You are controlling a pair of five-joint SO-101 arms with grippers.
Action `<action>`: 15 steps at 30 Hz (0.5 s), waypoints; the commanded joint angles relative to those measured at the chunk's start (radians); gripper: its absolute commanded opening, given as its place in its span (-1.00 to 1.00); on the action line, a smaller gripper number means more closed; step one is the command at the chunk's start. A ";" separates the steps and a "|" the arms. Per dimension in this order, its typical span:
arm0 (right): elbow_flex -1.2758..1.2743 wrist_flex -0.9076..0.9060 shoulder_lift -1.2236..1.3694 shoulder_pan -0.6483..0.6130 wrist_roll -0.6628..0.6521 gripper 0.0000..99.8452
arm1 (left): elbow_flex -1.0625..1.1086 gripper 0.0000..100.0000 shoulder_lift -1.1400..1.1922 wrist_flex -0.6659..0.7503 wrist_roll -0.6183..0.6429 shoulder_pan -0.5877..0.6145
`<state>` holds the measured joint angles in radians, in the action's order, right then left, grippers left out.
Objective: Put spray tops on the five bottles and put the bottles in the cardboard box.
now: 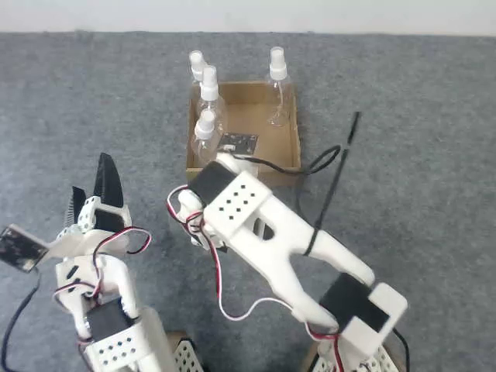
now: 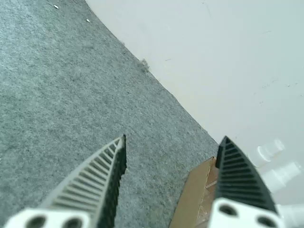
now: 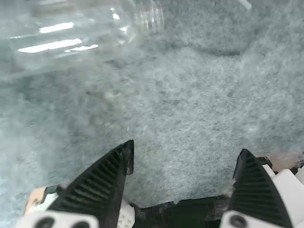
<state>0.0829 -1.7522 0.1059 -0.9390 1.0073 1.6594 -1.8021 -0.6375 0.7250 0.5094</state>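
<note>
The uncapped bottle (image 3: 71, 33) lay on the carpet (image 3: 190, 95) just ahead of the right gripper (image 3: 186, 147), which was spread apart and empty. It would do best to clamp the body and leave the neck free. The left gripper (image 1: 90, 180), lower left, gaped too; the box (image 1: 252, 112) sat upper centre.

We see a mottled grey tabletop (image 1: 403, 93), with a pale off-white wall (image 2: 228, 57) along its far edge. The cardboard box (image 1: 294, 139) is plain brown. 4 bottles (image 1: 277, 105) are clear, with white spray tops (image 1: 277, 56). Both arms are white, and one housing (image 1: 236, 198) is dotted with dark holes. The wires (image 1: 332, 186) are red, white and black. The left tool (image 2: 174, 138) and right tool (image 3: 186, 147) have black ribbed fingers (image 2: 237, 175).
</note>
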 commanded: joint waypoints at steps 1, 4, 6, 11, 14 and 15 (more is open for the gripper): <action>0.009 0.012 -0.097 0.022 0.005 -0.41 | -0.036 -0.42 -0.017 0.034 0.006 0.005; 0.005 0.093 -0.096 0.022 0.005 -0.41 | -0.036 -0.42 -0.017 0.034 0.006 0.005; 0.005 0.162 -0.096 0.022 0.005 -0.41 | -0.036 -0.42 -0.017 0.034 0.006 0.005; 0.002 0.320 -0.093 0.024 0.005 -0.41 | -0.036 -0.42 -0.017 0.034 0.006 0.005; 0.003 0.389 -0.077 0.024 0.003 -0.41 | -0.036 -0.42 -0.017 0.034 0.006 0.005; 0.003 0.415 -0.062 0.024 0.003 -0.41 | -0.036 -0.42 -0.017 0.034 0.006 0.005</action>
<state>0.0829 -1.4101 0.0736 -0.9314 1.0073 1.6594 -1.8021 -0.6375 0.7250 0.5094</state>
